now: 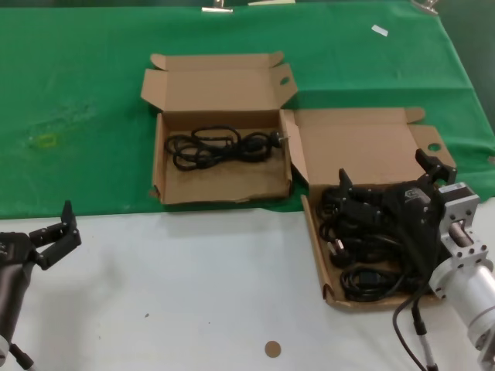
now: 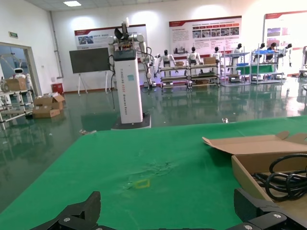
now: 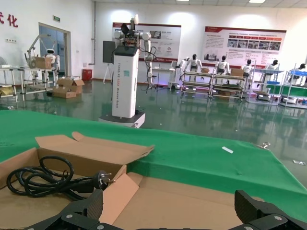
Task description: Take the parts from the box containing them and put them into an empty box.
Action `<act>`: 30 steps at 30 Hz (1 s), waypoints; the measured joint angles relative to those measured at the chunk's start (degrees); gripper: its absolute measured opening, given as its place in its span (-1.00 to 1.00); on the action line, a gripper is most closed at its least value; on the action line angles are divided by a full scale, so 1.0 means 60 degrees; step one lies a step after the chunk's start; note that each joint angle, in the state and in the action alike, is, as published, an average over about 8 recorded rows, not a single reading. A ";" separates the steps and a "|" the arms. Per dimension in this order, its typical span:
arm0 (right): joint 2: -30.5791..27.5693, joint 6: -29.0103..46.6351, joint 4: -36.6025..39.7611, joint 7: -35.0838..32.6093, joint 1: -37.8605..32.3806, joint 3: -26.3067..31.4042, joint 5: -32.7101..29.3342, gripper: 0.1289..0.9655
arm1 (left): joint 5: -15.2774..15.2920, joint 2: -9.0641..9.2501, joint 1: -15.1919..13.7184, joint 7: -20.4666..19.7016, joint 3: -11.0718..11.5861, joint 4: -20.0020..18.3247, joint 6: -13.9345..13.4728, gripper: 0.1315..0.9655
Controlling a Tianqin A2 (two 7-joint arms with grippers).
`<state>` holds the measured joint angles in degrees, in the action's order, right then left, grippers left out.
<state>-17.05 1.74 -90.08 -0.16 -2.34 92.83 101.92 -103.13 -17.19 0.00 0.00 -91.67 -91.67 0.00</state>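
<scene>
The box containing them [image 1: 315, 232] stands at the right with one lid ear folded upright [image 3: 115, 195]; several black coiled parts [image 1: 371, 280] lie in it. My right gripper [image 1: 387, 171] hovers open just above those cords, nothing between its fingers [image 3: 94, 205]. The other box [image 1: 220, 187], both lid ears spread, sits to the left on the green cloth. It holds one coiled cord [image 1: 220, 147], whose plug [image 3: 100, 179] shows in the right wrist view. My left gripper [image 1: 58, 236] waits open at the table's near left, over the white surface.
A green cloth [image 1: 77, 116] covers the far half of the table, with a yellow mark [image 1: 46, 141] and a white tag [image 1: 379, 30]. A small brown disc [image 1: 272, 348] lies on the white front part. My own cable [image 1: 410, 328] hangs by the right arm.
</scene>
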 joint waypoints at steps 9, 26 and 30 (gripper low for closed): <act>0.0000 0.0000 0.0000 0.0000 0.0000 0.0000 0.0000 1.00 | 0.0000 0.0000 0.0000 0.0000 0.0000 0.0000 0.0000 1.00; 0.0000 0.0000 0.0000 0.0000 0.0000 0.0000 0.0000 1.00 | 0.0000 0.0000 0.0000 0.0000 0.0000 0.0000 0.0000 1.00; 0.0000 0.0000 0.0000 0.0000 0.0000 0.0000 0.0000 1.00 | 0.0000 0.0000 0.0000 0.0000 0.0000 0.0000 0.0000 1.00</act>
<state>-17.05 1.74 -90.08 -0.16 -2.34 92.83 101.92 -103.13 -17.19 0.00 0.00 -91.67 -91.67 0.00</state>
